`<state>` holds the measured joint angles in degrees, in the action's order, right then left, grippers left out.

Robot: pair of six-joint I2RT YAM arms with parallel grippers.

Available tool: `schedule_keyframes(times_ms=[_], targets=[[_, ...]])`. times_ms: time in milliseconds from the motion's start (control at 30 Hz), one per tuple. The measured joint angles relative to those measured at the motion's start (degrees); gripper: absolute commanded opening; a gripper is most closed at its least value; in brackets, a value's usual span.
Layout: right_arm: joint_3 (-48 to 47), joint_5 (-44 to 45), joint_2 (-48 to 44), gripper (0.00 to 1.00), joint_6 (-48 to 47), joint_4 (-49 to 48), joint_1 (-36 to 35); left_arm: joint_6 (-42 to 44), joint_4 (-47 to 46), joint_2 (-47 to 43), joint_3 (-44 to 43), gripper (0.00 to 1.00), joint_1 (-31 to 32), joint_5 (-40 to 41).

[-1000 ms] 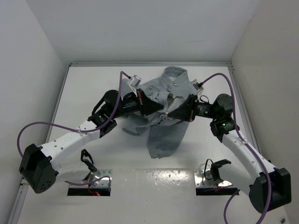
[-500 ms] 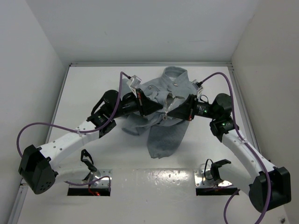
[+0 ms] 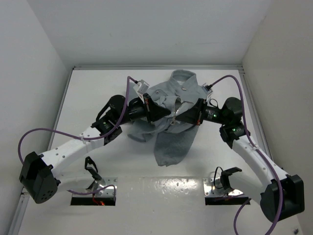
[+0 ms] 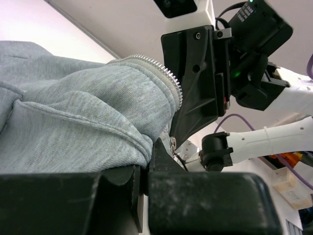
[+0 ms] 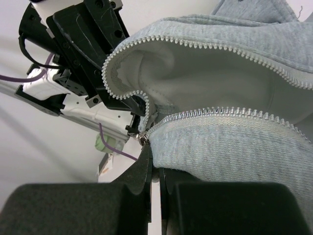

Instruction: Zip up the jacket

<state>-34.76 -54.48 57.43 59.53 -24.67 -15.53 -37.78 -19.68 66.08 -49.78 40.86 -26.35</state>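
Now left gripper [image 3: 166, 113] and right gripper [image 3: 180, 116] both clamp the jacket [image 3: 171, 144] at its open zipper [image 5: 220, 113]. Next, likely: pull the slider [image 5: 143, 140] collarward.

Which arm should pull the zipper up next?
Probably the right. The right end effector is shut just under the zipper slider, where the two rows of teeth meet. The left end effector grips the jacket fabric beside it, good for holding it steady.
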Motion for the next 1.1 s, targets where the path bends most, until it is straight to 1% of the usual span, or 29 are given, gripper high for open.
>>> schedule_keyframes(times_ms=[300,733,967,1100], targets=[[-0.02,0.52,-0.59,0.0,-1.18,3.41,0.83,7.56,6.32,-0.96,-1.6,0.0,1.75,3.87],[-0.22,0.72,-1.22,0.0,-4.11,7.56,0.26,16.06,8.66,-1.38,-2.21,0.0,4.57,5.01],[-0.42,1.6,-1.25,0.0,-6.91,11.45,-0.48,23.21,12.83,-1.36,-5.09,0.0,8.09,5.22],[-0.52,1.86,-1.42,0.0,-7.5,11.87,-0.59,25.38,14.19,-1.36,-5.57,0.0,9.25,5.25]])
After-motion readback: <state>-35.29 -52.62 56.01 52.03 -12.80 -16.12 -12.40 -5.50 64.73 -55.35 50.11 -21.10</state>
